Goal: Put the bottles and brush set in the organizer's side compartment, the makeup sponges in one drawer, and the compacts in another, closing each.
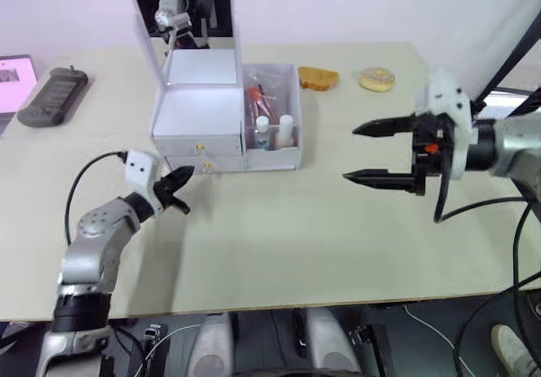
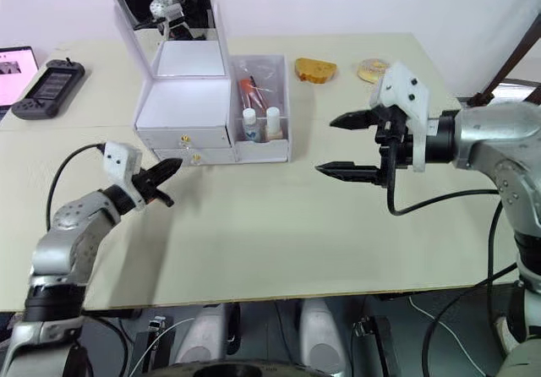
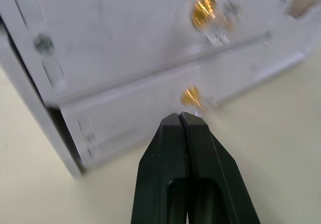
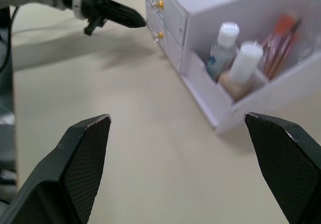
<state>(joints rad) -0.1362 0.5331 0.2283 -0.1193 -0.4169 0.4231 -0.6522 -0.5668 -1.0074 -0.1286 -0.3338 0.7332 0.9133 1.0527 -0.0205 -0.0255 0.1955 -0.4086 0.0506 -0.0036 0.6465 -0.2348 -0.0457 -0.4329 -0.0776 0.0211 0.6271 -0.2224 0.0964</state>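
The organizer (image 1: 221, 119) stood upper left of centre in the head view, its mirror lid (image 1: 182, 9) raised upright at the back and both gold-knobbed drawers (image 3: 150, 58) facing the near table edge, pushed in. The side compartment (image 1: 272, 117) formed its right flank, long axis running front to back. The two bottles (image 4: 228, 50) stood upright, caps up, at its front end; the brush set (image 4: 281, 38) leaned behind them, handles tilting up toward the back. The left gripper (image 1: 177, 189), at lower left, had its fingers pressed together, their tips pointing at the lower drawer knob (image 3: 191, 96), just short of it. The right gripper (image 1: 382, 152), at right, hung with fingers spread wide, pointing left, well apart from the box.
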